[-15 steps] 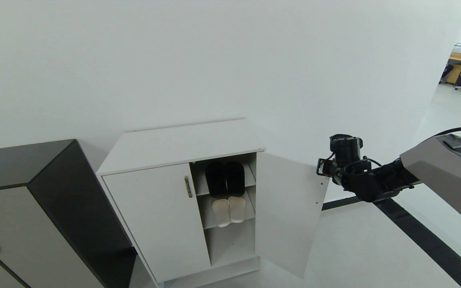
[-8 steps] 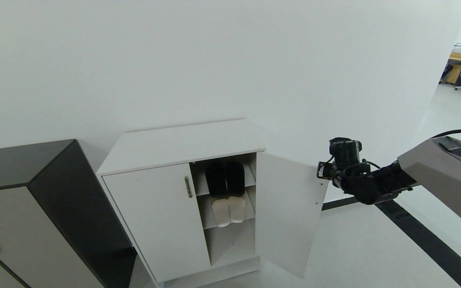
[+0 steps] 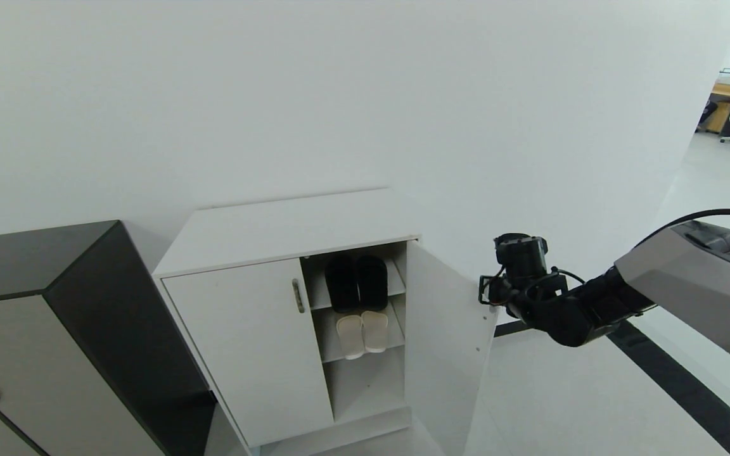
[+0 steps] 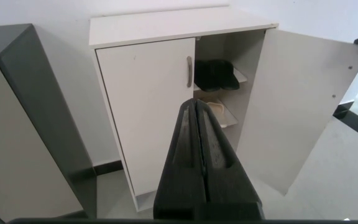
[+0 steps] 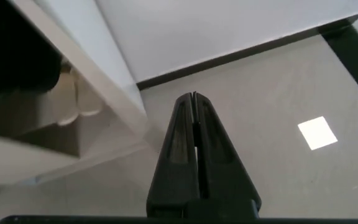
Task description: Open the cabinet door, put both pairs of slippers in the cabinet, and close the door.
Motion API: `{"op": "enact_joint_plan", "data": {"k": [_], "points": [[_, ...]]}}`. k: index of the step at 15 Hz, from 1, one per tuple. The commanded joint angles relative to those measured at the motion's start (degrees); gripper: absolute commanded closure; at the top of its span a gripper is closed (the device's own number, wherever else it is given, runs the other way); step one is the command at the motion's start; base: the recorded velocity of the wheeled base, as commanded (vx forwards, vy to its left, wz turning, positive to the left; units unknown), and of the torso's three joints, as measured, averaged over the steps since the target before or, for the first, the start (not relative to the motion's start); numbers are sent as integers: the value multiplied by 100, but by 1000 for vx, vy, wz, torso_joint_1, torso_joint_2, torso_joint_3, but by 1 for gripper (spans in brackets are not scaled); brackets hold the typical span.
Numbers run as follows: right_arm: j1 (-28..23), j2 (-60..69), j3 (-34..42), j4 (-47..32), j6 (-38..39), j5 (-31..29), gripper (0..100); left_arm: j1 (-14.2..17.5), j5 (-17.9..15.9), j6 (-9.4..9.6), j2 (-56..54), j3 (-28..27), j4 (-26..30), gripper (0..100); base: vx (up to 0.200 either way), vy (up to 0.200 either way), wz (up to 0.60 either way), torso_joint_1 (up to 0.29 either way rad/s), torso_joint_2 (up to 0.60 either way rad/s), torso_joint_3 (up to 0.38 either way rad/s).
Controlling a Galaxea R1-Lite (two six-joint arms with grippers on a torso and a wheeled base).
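The right door point(image 3: 444, 342) has swung partly shut, with the right claw point(image 5: 193, 98) pinched closed just beside its outer edge (the left claw point(image 4: 196, 104) is closed and empty too), and inside the cabinet point(image 3: 289, 228) one black pair of slippers point(image 3: 357, 282) sits above one white pair point(image 3: 362, 332).

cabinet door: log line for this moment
right door: part open | black slippers: top shelf | white slippers: middle shelf | right jaws: shut, by door's outer edge | left jaws: shut

Nothing legible in view
I am reading no lettering, label or number anywhere: the cabinet point(image 3: 289, 228), its open door point(image 3: 447, 329), the black slippers point(image 3: 357, 282) and the white slippers point(image 3: 362, 333) are showing plain faces.
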State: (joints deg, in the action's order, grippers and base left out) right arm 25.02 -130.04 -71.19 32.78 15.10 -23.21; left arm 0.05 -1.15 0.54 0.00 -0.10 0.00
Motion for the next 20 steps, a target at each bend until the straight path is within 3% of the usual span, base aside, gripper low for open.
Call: {"op": "enact_joint_plan", "data": {"k": [1, 5, 11, 17, 20], "points": [[592, 339, 413, 123, 10, -175, 100, 4, 0, -1, 9, 1, 0, 100, 0, 0, 0, 0, 0, 0], [1093, 673, 923, 572, -25, -245, 100, 4, 0, -1, 9, 1, 0, 100, 0, 0, 0, 0, 0, 0], [1374, 761, 1152, 624, -148, -210, 100, 4, 0, -1, 9, 1, 0, 100, 0, 0, 0, 0, 0, 0], [1533, 752, 1283, 677, -139, -166, 100, 4, 0, -1, 9, 1, 9, 100, 0, 0, 600, 4, 3, 3], [1577, 717, 1547, 1073, -157, 141, 100, 4, 0, -1, 9, 1, 9, 100, 0, 0, 0, 0, 0, 0]]}}
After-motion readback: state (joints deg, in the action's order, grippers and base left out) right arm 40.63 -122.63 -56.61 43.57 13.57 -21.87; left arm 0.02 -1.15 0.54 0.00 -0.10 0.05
